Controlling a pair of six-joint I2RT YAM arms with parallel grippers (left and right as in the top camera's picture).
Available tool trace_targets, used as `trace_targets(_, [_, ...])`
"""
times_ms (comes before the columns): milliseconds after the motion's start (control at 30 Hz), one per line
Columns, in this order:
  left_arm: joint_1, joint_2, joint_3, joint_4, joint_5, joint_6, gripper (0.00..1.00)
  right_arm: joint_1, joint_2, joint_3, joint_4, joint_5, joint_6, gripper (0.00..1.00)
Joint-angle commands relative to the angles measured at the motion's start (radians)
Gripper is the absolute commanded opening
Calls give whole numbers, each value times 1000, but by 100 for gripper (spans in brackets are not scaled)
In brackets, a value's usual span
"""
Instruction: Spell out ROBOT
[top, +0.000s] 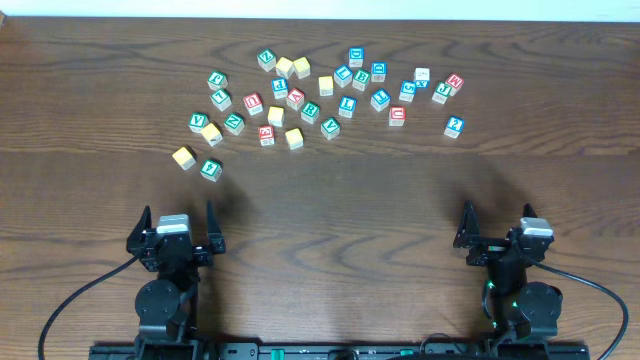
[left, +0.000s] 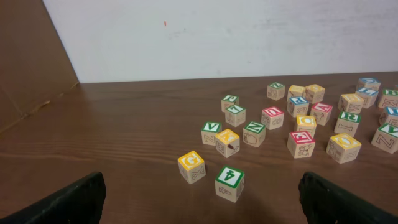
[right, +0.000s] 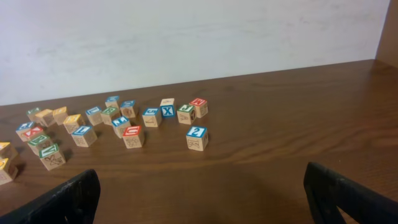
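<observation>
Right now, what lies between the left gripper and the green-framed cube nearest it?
Only bare tabletop between left gripper and green-framed cube; overhead view shows it.

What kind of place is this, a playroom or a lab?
Probably a lab test bench, not a playroom: a cabled left arm and right arm sit at the edge of a dark wooden table, alphabet blocks lie scattered on it, and a bare white wall stands behind.
</observation>
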Motion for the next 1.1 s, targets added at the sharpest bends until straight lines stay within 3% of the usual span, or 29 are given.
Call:
trace_targets(0, [4,-6,-34,-11,-2,6,98,5,-5,-3,-2,1,-9,99])
trace_targets(233, [4,-6,-34,-6,-12,6,98,5,-5,-3,-2,1,-9,99])
trace_targets(500, [4,-6,-29,37,135,1,98,5,-5,-3,-2,1,-9,99])
trace_targets(667, [4,18,4,37,149,-37,98,5,-5,-3,-2,1,-9,99])
trace_targets(1067, [4,364,257,32,229,-50,98,5,-5,-3,-2,1,-9,99])
